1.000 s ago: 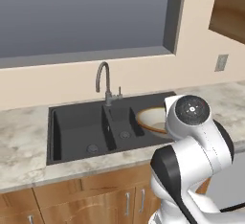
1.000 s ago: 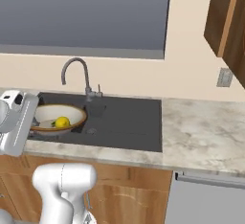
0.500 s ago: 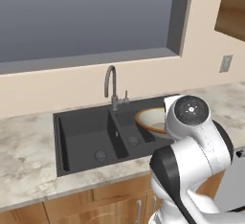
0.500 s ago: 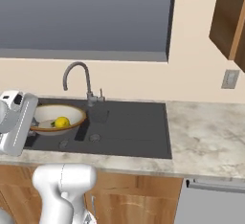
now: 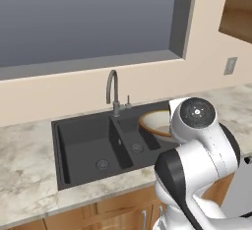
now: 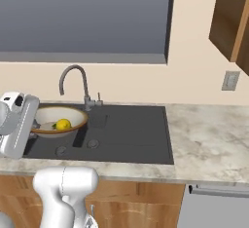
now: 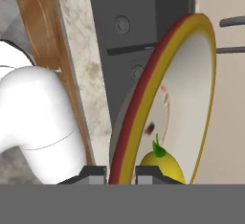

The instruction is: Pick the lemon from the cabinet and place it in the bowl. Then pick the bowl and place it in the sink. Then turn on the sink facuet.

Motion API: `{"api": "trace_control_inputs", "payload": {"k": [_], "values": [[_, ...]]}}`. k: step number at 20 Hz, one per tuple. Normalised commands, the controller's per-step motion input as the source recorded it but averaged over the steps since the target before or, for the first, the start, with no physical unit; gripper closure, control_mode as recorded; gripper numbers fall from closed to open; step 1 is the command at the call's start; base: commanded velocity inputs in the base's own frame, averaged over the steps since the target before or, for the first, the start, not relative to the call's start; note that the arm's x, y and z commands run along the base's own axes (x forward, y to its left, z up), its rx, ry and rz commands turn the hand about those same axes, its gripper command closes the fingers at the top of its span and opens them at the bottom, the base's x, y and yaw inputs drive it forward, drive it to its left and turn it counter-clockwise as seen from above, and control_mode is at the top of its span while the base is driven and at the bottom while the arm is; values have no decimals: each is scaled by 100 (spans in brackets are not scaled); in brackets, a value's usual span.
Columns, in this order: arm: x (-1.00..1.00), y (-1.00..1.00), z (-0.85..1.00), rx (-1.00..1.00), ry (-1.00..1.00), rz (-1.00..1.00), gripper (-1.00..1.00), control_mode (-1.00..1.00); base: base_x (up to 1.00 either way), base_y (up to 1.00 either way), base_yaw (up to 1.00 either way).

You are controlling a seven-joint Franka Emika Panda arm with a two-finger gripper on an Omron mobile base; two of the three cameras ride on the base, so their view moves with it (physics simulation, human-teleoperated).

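Bowl (image 7: 177,98) with lemon (image 7: 160,165) inside, rim clenched between the fingers of the hand (image 7: 121,174), carried above the sink (image 6: 126,134); risk: a tilt on lowering rolls the lemon out.

The bowl (image 6: 58,120), cream inside with a brown rim, sits level above the dark two-basin sink (image 6: 126,134), over one basin. The yellow lemon (image 6: 63,124) lies inside it. The grey gooseneck sink facuet (image 6: 75,83) stands behind the basins' divider.
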Motion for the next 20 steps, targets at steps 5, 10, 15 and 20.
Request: {"api": "trace_control_inputs", "payload": {"k": [5, 10, 15, 20], "values": [[0, 0, 0, 0, 0, 0, 100, 100, 26, 41, -7], [0, 0, 0, 0, 0, 0, 100, 100, 29, 26, -4], [-1, 3, 0, 0, 0, 0, 100, -100, 0, 10, 0], [-42, 75, -2, 0, 3, 19, 100, -100, 0, 0, 0]]}}
